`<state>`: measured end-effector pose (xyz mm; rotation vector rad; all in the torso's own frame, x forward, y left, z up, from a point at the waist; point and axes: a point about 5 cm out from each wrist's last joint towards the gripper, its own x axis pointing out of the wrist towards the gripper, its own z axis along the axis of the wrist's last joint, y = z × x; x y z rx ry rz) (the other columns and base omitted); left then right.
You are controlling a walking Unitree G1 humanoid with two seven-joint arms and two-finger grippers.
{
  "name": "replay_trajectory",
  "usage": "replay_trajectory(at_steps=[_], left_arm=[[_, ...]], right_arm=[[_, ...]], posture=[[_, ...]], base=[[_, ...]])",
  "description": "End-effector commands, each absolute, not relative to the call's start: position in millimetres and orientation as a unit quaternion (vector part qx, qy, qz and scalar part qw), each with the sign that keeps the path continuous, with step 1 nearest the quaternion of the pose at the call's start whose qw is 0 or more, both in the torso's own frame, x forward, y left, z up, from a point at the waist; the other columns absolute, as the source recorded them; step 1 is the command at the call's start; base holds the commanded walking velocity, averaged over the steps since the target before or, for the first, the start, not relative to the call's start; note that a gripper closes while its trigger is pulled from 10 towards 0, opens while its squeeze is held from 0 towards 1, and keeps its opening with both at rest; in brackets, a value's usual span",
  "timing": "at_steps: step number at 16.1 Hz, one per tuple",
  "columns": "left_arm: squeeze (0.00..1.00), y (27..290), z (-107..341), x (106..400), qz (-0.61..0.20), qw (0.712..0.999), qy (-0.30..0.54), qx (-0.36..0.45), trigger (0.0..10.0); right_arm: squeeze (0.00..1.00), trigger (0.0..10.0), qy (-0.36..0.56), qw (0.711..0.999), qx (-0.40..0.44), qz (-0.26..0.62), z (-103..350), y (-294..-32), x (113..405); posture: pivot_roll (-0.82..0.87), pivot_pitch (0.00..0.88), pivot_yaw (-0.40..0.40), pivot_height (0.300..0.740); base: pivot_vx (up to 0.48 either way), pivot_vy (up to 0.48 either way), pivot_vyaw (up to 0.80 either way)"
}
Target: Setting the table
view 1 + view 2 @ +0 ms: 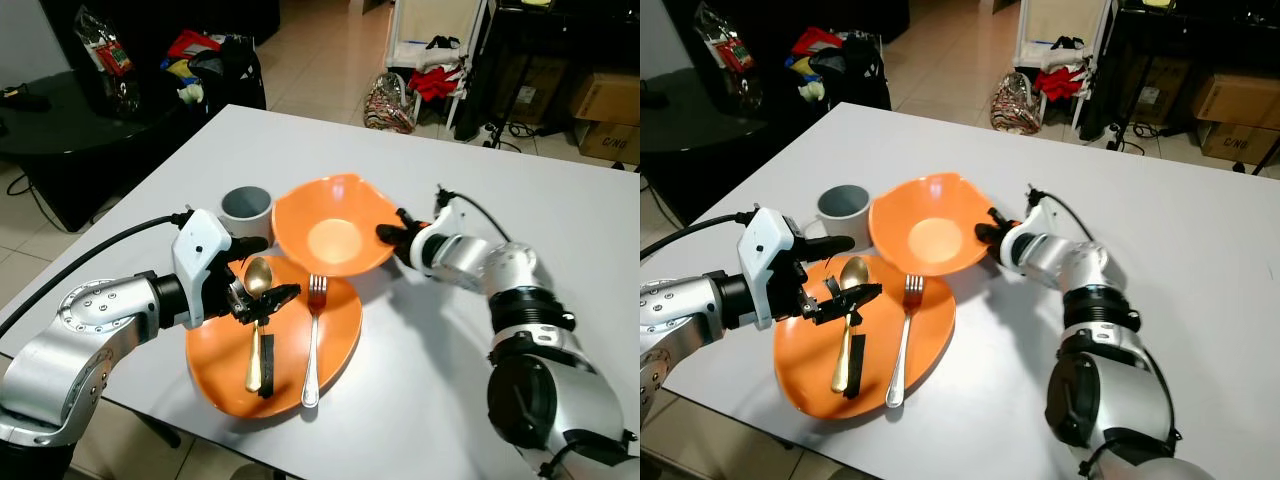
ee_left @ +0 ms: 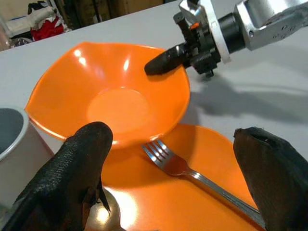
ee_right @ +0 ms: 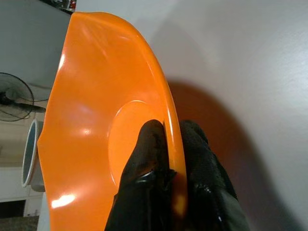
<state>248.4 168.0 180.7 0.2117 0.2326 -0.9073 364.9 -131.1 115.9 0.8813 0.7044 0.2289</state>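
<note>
An orange bowl hangs tilted over the far edge of the orange plate, with my right gripper shut on its right rim. On the plate lie a silver fork and a gold spoon with a black piece beside its handle. My left gripper stands open well above the spoon's bowl, one finger on either side. A grey mug stands behind the plate, left of the orange bowl.
The white table has bare room to the right and behind the bowl. Its front edge runs just below the plate. A black side table with bags stands to the far left. Boxes and clutter sit on the floor behind.
</note>
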Motion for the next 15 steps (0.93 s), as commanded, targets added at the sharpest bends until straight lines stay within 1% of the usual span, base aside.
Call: replay_trajectory(at_steps=[1,5,10,11,12,13,15], left_arm=[[0.00,168.4,183.8,249.6,-0.436,0.886,0.108,0.113,10.0],[0.00,168.8,184.9,250.0,-0.432,0.888,0.106,0.115,10.0],[0.00,167.2,184.3,249.6,-0.434,0.887,0.106,0.112,10.0],[0.00,166.5,184.0,249.4,-0.438,0.886,0.108,0.110,10.0],[0.00,165.8,183.6,249.3,-0.440,0.884,0.109,0.109,10.0],[0.00,165.3,183.4,249.5,-0.441,0.884,0.110,0.108,10.0],[0.00,164.6,181.9,249.9,-0.443,0.883,0.115,0.109,10.0]], right_arm=[[0.00,10.0,0.304,0.842,0.428,0.124,130.2,-126.1,372.6],[0.00,10.0,0.301,0.839,0.434,0.132,131.8,-119.4,374.8],[0.00,10.0,0.310,0.841,0.427,0.122,126.0,-130.0,372.9],[0.51,10.0,0.313,0.841,0.424,0.123,125.2,-130.5,372.4],[0.95,10.0,0.316,0.841,0.422,0.122,124.3,-130.6,372.0],[1.00,10.0,0.318,0.841,0.421,0.123,123.8,-130.4,371.7],[1.00,10.0,0.317,0.839,0.422,0.126,125.1,-130.2,371.7]], posture=[[0.07,0.000,0.029,0.740],[0.08,0.000,0.022,0.740],[0.07,0.000,0.023,0.740],[0.07,0.000,0.023,0.740],[0.07,0.000,0.025,0.740],[0.07,0.000,0.025,0.740],[0.07,0.000,0.030,0.740]], base=[[0.000,0.000,0.00],[0.000,0.000,0.00],[0.000,0.000,0.00],[0.000,0.000,0.00],[0.000,0.000,0.00],[0.000,0.000,0.00],[0.000,0.000,0.00]])
